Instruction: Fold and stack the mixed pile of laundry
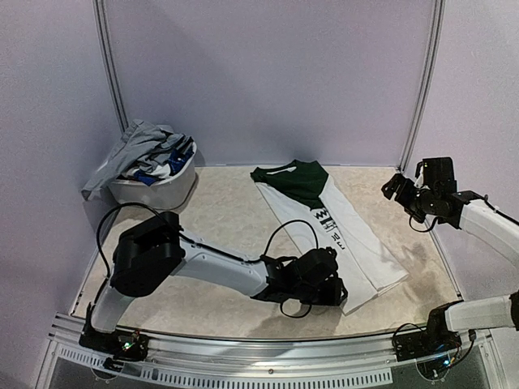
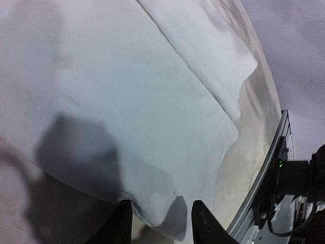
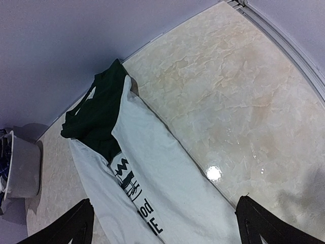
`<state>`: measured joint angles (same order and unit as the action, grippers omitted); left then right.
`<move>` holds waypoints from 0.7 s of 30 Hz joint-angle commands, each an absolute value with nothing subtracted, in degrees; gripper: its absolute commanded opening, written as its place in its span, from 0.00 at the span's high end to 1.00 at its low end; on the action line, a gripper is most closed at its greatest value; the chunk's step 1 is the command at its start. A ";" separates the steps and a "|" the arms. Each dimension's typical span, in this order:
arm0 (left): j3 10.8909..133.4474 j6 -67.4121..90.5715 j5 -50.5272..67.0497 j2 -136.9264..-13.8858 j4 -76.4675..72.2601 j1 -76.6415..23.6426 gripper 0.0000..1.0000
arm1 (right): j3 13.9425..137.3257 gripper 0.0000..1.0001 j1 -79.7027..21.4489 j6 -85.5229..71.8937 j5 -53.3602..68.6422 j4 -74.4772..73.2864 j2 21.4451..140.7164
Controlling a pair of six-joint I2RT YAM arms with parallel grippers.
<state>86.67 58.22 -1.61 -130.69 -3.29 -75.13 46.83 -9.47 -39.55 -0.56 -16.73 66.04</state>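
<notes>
L arm stretched low, L claw (image 2: 161, 226) astride T-shirt (image 1: 357, 243) hem, grip unclear; R claw (image 3: 170, 226) raised, released

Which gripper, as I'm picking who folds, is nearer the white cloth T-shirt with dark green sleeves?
Left. The left gripper straddles the T-shirt hem; the right gripper hovers apart to its right.

The white T-shirt with dark green sleeves (image 3: 152, 173) lies folded into a long strip on the beige counter (image 3: 238, 91), its green end toward the wall (image 3: 76, 35). The black print sits well away from the wide-spread right pincer (image 3: 167, 226). A white basket (image 3: 23, 168) (blue cloth (image 3: 4, 170) inside) stands at the left edge.
</notes>
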 commanded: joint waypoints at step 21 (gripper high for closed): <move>59.08 57.19 -10.34 -112.94 -4.18 -71.65 1.00 | 43.65 0.01 -16.08 -39.86 7.56 -13.55 64.26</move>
